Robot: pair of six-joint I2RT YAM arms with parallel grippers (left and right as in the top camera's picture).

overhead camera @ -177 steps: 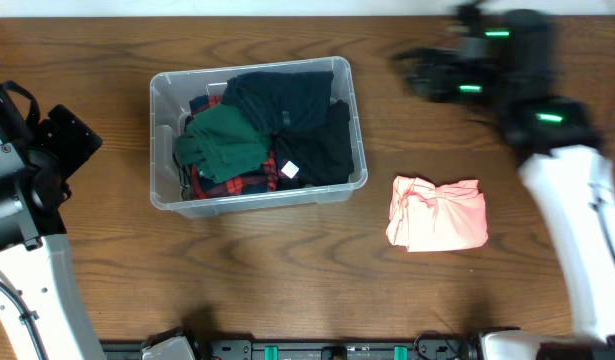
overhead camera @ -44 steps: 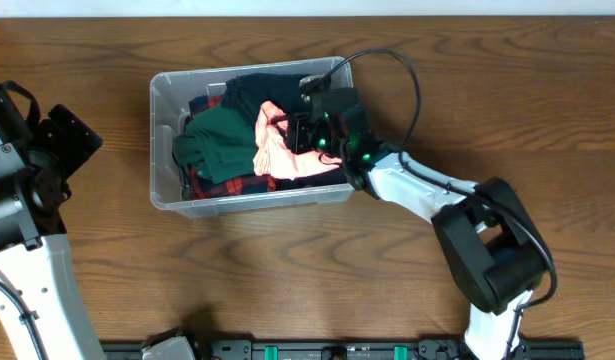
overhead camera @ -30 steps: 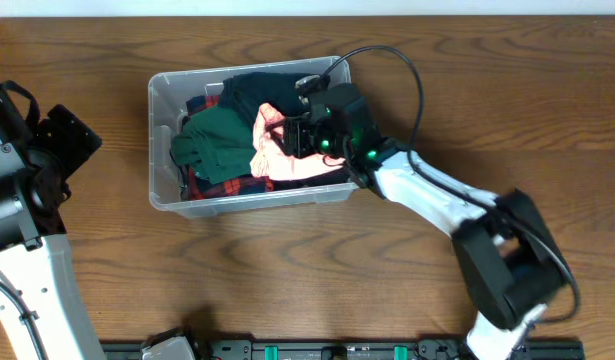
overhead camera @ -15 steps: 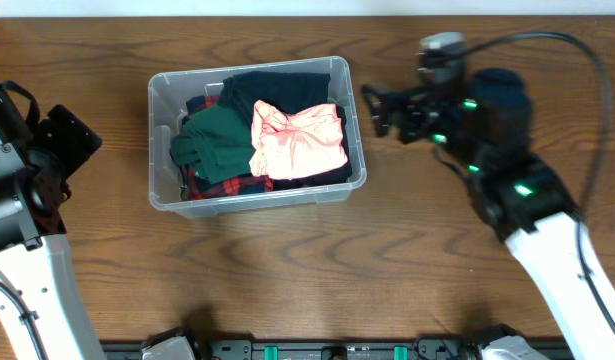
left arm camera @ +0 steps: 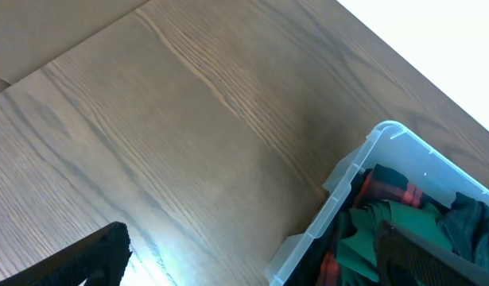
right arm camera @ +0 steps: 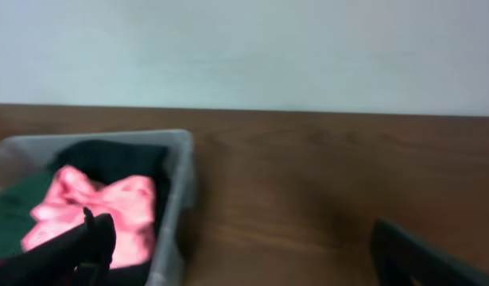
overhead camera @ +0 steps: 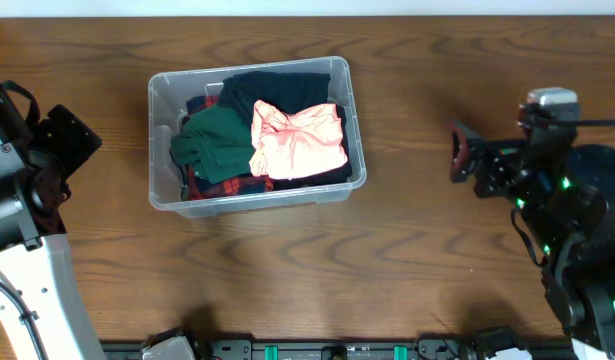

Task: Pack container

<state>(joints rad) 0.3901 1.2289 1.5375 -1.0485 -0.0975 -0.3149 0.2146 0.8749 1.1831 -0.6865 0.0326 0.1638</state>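
The clear container [overhead camera: 159, 120] stands on the table left of centre, filled with clothes. A pink garment [overhead camera: 299, 140] lies on top at its right side, beside a green one [overhead camera: 215, 145], a dark navy one [overhead camera: 277, 90] and red plaid fabric [overhead camera: 227, 185]. My right gripper [overhead camera: 459, 152] hovers open and empty well to the right of the container; its wrist view shows the container [right arm camera: 179, 183] and the pink garment [right arm camera: 101, 208] ahead of the gripper [right arm camera: 252, 250]. My left gripper [overhead camera: 82, 140] is open and empty, off the container's left side [left arm camera: 371, 151].
Bare wooden tabletop [overhead camera: 407, 260] surrounds the container on all sides. A pale wall [right arm camera: 244, 48] runs behind the table's far edge. The left arm's white body [overhead camera: 27, 260] stands at the left edge of the table.
My right gripper opened over the container, left the pink garment on top of the clothes, and drew back to the right side of the table. The left arm has stayed still.
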